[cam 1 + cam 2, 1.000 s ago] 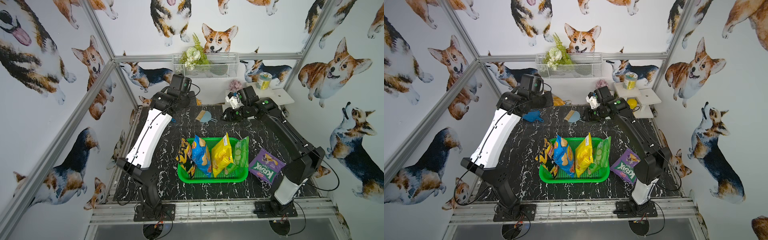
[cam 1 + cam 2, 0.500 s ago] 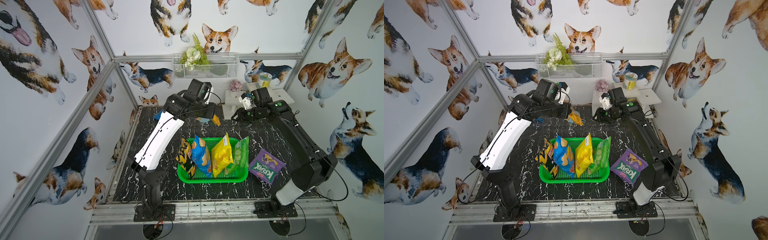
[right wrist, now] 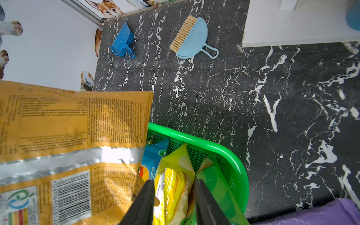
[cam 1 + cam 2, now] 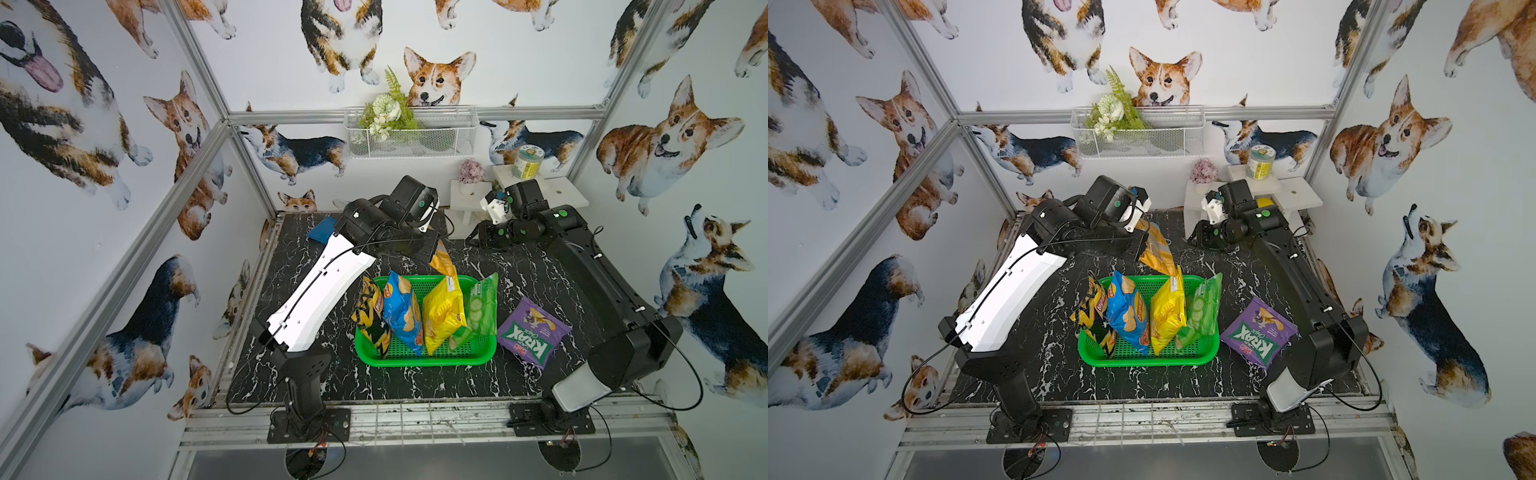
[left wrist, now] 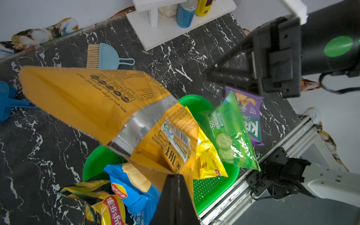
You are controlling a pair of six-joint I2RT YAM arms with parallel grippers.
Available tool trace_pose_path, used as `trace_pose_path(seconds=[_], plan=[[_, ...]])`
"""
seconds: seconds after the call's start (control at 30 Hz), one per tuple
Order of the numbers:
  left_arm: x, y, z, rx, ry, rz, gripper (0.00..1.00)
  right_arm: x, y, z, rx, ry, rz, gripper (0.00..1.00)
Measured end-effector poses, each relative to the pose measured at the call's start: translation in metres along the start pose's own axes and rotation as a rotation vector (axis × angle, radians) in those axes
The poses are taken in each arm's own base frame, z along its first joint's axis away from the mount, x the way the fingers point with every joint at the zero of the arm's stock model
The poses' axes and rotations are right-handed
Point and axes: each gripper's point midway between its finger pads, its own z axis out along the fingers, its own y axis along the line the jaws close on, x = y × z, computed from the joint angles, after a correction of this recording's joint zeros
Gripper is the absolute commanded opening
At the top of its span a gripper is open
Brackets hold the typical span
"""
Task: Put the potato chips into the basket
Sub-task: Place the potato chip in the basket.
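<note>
Left gripper point(image 5: 176, 176): pinched shut on one end of the orange bag point(image 5: 109, 109), which hangs from it.
Orange bag position: in the air, long axis sloping steeply down, lower end over the far rim of the green basket point(image 4: 424, 360), close behind the yellow bag point(image 4: 442, 318).
Key relation: the basket's bare floor lies below the held bag and toward the near side, so the drop probably needs a short carry nearward first.
Basket contents: black-and-yellow, blue, yellow and green bags standing on edge in a row.
Right gripper point(image 3: 173, 183): partly open and empty, above the basket's far right corner.
Purple bag point(image 4: 534, 332): flat on the table just right of the basket, nearer the right arm.
</note>
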Motion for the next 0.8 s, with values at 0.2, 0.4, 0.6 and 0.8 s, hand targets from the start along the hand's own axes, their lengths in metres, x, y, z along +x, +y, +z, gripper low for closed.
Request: trace_pose_path(seconds=[0.2, 0.4, 0.6, 0.8], plan=[[0.006, 0.011, -0.016, -0.052, -0.012, -0.002, 0.00, 0.003, -0.001, 0.001, -0.004, 0.004, 0.019, 0.40], [0.015, 0.011, -0.020, -0.053, 0.007, 0.006, 0.00, 0.003, 0.000, 0.002, -0.009, 0.000, 0.021, 0.40], [0.038, -0.004, -0.008, -0.023, 0.089, 0.041, 0.00, 0.004, 0.000, -0.001, -0.009, -0.006, 0.018, 0.40], [0.060, -0.010, 0.001, -0.018, 0.168, 0.057, 0.00, 0.010, -0.002, -0.003, -0.005, -0.004, 0.020, 0.40]])
